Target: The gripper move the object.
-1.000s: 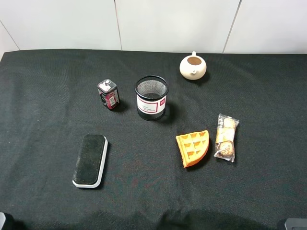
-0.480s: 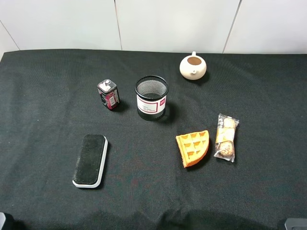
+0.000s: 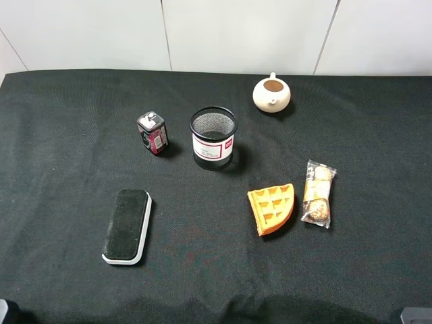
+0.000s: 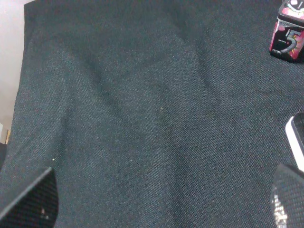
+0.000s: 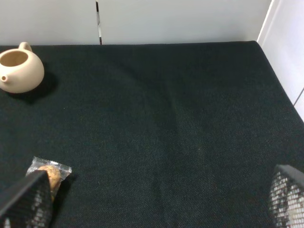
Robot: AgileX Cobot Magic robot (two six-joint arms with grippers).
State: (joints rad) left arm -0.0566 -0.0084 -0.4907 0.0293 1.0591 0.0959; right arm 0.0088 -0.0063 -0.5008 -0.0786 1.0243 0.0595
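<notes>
Exterior high view: a black cloth-covered table (image 3: 67,135) backed by white wall panels. At about ten o'clock from the table's middle, the object (image 3: 152,133), a small black carton with a red-pink label and pale top, upright on the cloth and untouched. Just beside it at three o'clock, a black mesh cup (image 3: 213,138) with a white label, apart from the carton. At one o'clock from the cup, a cream teapot (image 3: 271,94). At seven o'clock from the carton, well apart, a flat black-and-white eraser (image 3: 127,226). At five o'clock from the cup, an orange waffle piece (image 3: 271,208), with a wrapped snack (image 3: 318,193) just beside that at three o'clock. Only dark corners of the arms visible at the lower edge. Left wrist view: left gripper (image 4: 164,199) with mesh-patterned fingertips (image 4: 33,199) set wide apart over bare cloth, clamped on nothing; carton seen far off, the eraser's white edge near one fingertip. Right wrist view: right gripper (image 5: 156,202) likewise spread wide, empty, with the teapot and the wrapped snack in sight on the cloth.
</notes>
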